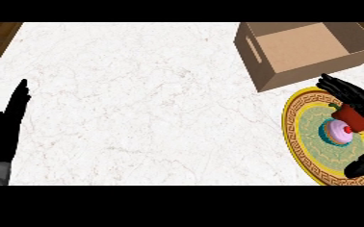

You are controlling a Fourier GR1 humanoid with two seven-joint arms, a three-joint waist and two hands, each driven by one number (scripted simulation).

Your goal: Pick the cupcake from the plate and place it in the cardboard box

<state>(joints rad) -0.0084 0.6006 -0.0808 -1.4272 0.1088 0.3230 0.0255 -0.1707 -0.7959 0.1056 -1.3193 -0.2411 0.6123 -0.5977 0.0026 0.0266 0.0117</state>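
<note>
Left hand [14, 107] is parked at the left edge, fingers straight and up, holding nothing. Resting, not part of this.

Mid surface [142, 101] is bare white marble.

Far right: box [302, 53], open top, tilted a bit in view, handle slot on its left wall. Its near corner sits just beside the plate's far rim.

Near right: plate [295, 125], yellow rim, partly cut by the right edge. Cupcake [335, 132] sits on it, pink frosting, red top. A red pepper [346, 111] lies just beyond it on the same plate.

Right hand [341, 89] is over the plate's far side, fingers spread, not closed on anything; a dark bit at the near right edge looks like its thumb. So the hand brackets the cupcake, not gripping yet.

I read this as the reach/pre-grasp step. Next: close around the cupcake, lift, carry far-left over the box wall.

Watch: the pepper is close to the fingers and could get caught in the grasp.
</note>
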